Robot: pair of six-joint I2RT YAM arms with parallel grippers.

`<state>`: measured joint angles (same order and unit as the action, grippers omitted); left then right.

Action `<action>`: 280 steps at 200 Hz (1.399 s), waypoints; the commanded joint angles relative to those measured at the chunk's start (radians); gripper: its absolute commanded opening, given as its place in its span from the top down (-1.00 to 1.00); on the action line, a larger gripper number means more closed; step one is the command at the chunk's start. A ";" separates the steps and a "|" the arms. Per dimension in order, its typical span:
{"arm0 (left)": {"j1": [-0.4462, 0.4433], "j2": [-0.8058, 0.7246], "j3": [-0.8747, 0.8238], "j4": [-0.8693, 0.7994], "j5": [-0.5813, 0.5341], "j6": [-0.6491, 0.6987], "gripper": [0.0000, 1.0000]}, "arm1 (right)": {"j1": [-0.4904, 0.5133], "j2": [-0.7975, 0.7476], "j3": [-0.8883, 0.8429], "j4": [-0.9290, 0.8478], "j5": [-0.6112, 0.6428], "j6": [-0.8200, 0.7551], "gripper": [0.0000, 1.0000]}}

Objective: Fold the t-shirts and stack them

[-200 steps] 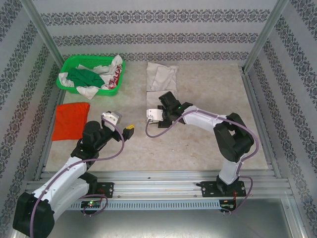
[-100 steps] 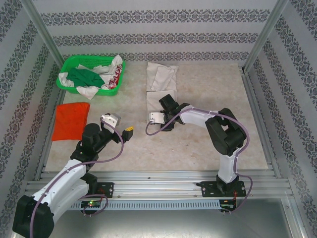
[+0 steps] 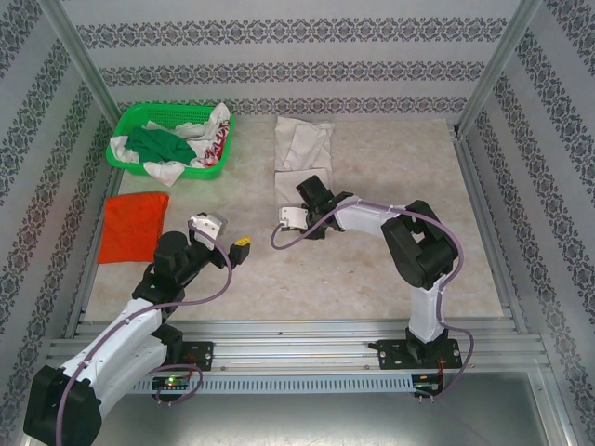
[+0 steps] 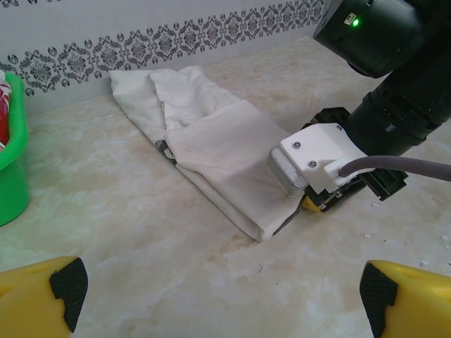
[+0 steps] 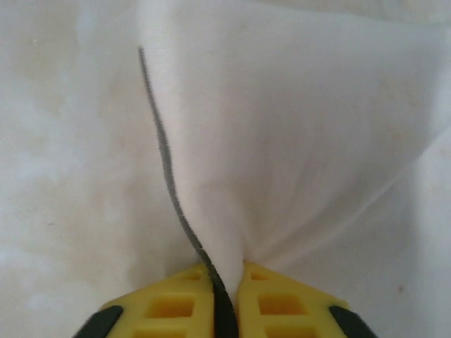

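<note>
The cream-white t-shirt (image 3: 302, 153) lies folded at the back middle of the table; in the left wrist view (image 4: 211, 148) it has a small dark mark. My right gripper (image 3: 305, 201) is down at its near edge, and its yellow fingers are shut on a pinch of the white cloth (image 5: 225, 271). The orange-red t-shirt (image 3: 133, 226) lies flat by the left wall. My left gripper (image 3: 228, 240) hovers between the two shirts, open and holding nothing (image 4: 225, 296), with bare table under it.
A green mesh basket (image 3: 130, 116) with green, white and red cloth stands at the back left, and its rim shows in the left wrist view (image 4: 13, 162). Patterned walls close the table on three sides. A metal rail runs along the near edge.
My right gripper has shut on the near edge of the white t-shirt, and its arm has drawn in a little to the left. The left arm pulled back slightly, then stayed still.
</note>
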<state>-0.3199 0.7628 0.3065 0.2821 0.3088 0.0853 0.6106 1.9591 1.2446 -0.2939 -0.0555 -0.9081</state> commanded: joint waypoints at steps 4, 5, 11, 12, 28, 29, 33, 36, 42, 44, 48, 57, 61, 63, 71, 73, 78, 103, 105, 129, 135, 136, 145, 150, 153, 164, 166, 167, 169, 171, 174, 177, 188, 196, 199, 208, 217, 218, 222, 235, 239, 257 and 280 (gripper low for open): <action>-0.007 -0.016 -0.010 0.009 0.004 -0.012 -1.00 | -0.011 0.005 0.003 -0.039 0.025 0.021 1.00; -0.007 -0.016 -0.011 0.009 0.004 -0.012 -1.00 | -0.011 0.003 0.002 -0.040 0.025 0.021 1.00; -0.006 -0.015 -0.012 0.010 0.005 -0.013 -1.00 | -0.010 -0.008 -0.008 -0.047 0.021 0.026 1.00; -0.006 -0.016 -0.012 0.011 0.006 -0.013 -1.00 | -0.010 -0.009 -0.010 -0.048 0.021 0.027 1.00; -0.006 -0.014 -0.018 0.024 0.009 -0.012 -1.00 | -0.002 -0.049 -0.045 -0.067 0.017 0.035 1.00; -0.006 -0.014 -0.018 0.024 0.009 -0.012 -1.00 | -0.002 -0.051 -0.048 -0.067 0.017 0.036 1.00; -0.006 -0.014 -0.019 0.026 0.010 -0.009 -1.00 | 0.000 -0.065 -0.059 -0.070 0.017 0.039 1.00; -0.006 -0.014 -0.020 0.026 0.008 -0.007 -1.00 | 0.003 -0.075 -0.069 -0.071 0.017 0.041 1.00; -0.007 -0.013 -0.020 0.024 0.007 -0.001 -1.00 | 0.008 -0.094 -0.086 -0.076 0.017 0.047 1.00; -0.006 -0.013 -0.020 0.023 0.006 0.001 -1.00 | 0.011 -0.103 -0.097 -0.077 0.017 0.051 1.00; -0.007 -0.010 -0.019 0.022 0.006 0.008 -1.00 | 0.013 -0.112 -0.105 -0.081 0.017 0.056 1.00; -0.007 -0.008 -0.017 0.019 0.004 0.018 -1.00 | 0.022 -0.142 -0.131 -0.098 0.013 0.067 1.00; -0.006 -0.005 -0.014 0.019 0.005 0.022 -1.00 | 0.028 -0.155 -0.141 -0.108 0.011 0.073 1.00; -0.007 -0.005 -0.014 0.020 0.004 0.023 -1.00 | 0.029 -0.162 -0.148 -0.113 0.010 0.076 1.00; -0.006 0.003 -0.012 0.028 0.005 0.026 -1.00 | 0.040 -0.190 -0.168 -0.134 0.007 0.091 1.00; -0.006 0.005 -0.012 0.031 0.006 0.026 -1.00 | 0.044 -0.198 -0.174 -0.140 0.005 0.097 1.00; -0.006 0.011 -0.012 0.040 0.008 0.026 -1.00 | 0.052 -0.215 -0.186 -0.154 0.001 0.108 1.00; -0.008 0.065 -0.009 0.098 0.036 0.019 -1.00 | 0.099 -0.309 -0.256 -0.212 -0.022 0.175 1.00; -0.008 0.072 -0.009 0.103 0.039 0.018 -1.00 | 0.104 -0.317 -0.261 -0.215 -0.022 0.180 1.00; -0.008 0.145 -0.005 0.175 0.071 0.000 -1.00 | 0.149 -0.385 -0.303 -0.228 -0.038 0.223 1.00; -0.010 0.163 -0.003 0.193 0.077 -0.004 -1.00 | 0.159 -0.395 -0.306 -0.229 -0.047 0.228 1.00; -0.009 0.166 -0.003 0.196 0.078 -0.005 -1.00 | 0.159 -0.395 -0.306 -0.230 -0.048 0.228 1.00; -0.009 0.189 0.001 0.216 0.087 -0.008 -1.00 | 0.168 -0.402 -0.305 -0.229 -0.061 0.231 1.00; -0.009 0.200 0.003 0.224 0.091 -0.009 -1.00 | 0.172 -0.402 -0.302 -0.225 -0.069 0.232 1.00; -0.010 0.206 0.005 0.228 0.092 -0.009 -1.00 | 0.173 -0.401 -0.300 -0.223 -0.074 0.232 1.00; -0.010 0.217 0.010 0.232 0.095 -0.008 -1.00 | 0.175 -0.393 -0.292 -0.227 -0.100 0.226 1.00; -0.009 0.217 0.011 0.232 0.096 -0.007 -1.00 | 0.175 -0.390 -0.290 -0.229 -0.105 0.225 1.00; -0.010 0.217 0.011 0.231 0.096 -0.007 -1.00 | 0.175 -0.388 -0.289 -0.231 -0.107 0.223 1.00; -0.010 0.217 0.011 0.230 0.095 -0.006 -1.00 | 0.177 -0.386 -0.285 -0.234 -0.110 0.222 1.00; -0.010 0.218 0.010 0.229 0.094 -0.005 -1.00 | 0.176 -0.382 -0.281 -0.238 -0.116 0.220 1.00; -0.010 0.216 0.011 0.229 0.092 -0.004 -1.00 | 0.177 -0.378 -0.277 -0.243 -0.121 0.219 1.00; -0.010 0.214 0.011 0.225 0.090 -0.001 -1.00 | 0.178 -0.374 -0.272 -0.248 -0.128 0.217 1.00; -0.010 0.201 0.010 0.211 0.083 0.005 -1.00 | 0.180 -0.365 -0.258 -0.259 -0.146 0.214 1.00; -0.010 0.191 0.009 0.196 0.077 0.009 -1.00 | 0.181 -0.365 -0.253 -0.262 -0.154 0.213 1.00; -0.010 0.187 0.009 0.192 0.077 0.011 -1.00 | 0.181 -0.366 -0.251 -0.264 -0.155 0.212 1.00; -0.009 0.176 0.005 0.181 0.070 0.014 -1.00 | 0.181 -0.373 -0.245 -0.274 -0.159 0.209 1.00; -0.009 0.163 0.002 0.177 0.069 0.014 -1.00 | 0.181 -0.384 -0.237 -0.300 -0.170 0.203 1.00; -0.010 0.162 0.001 0.176 0.068 0.013 -1.00 | 0.181 -0.385 -0.235 -0.305 -0.172 0.202 1.00; -0.009 0.159 0.000 0.175 0.065 0.013 -1.00 | 0.181 -0.390 -0.229 -0.322 -0.180 0.201 1.00; -0.009 0.156 0.001 0.167 0.061 0.014 -1.00 | 0.181 -0.405 -0.206 -0.383 -0.219 0.202 1.00; -0.010 0.157 0.002 0.165 0.061 0.014 -1.00 | 0.182 -0.410 -0.202 -0.399 -0.233 0.206 1.00; -0.009 0.173 0.013 0.162 0.039 0.007 -1.00 | 0.192 -0.437 -0.188 -0.458 -0.270 0.219 1.00; -0.010 0.230 0.047 0.171 -0.042 -0.072 -1.00 | 0.210 -0.474 -0.188 -0.513 -0.247 0.226 1.00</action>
<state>-0.3210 0.9501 0.3023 0.4351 0.3408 0.0780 0.7967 1.5417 1.0313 -0.6865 -0.2512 -0.7013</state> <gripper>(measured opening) 0.999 0.044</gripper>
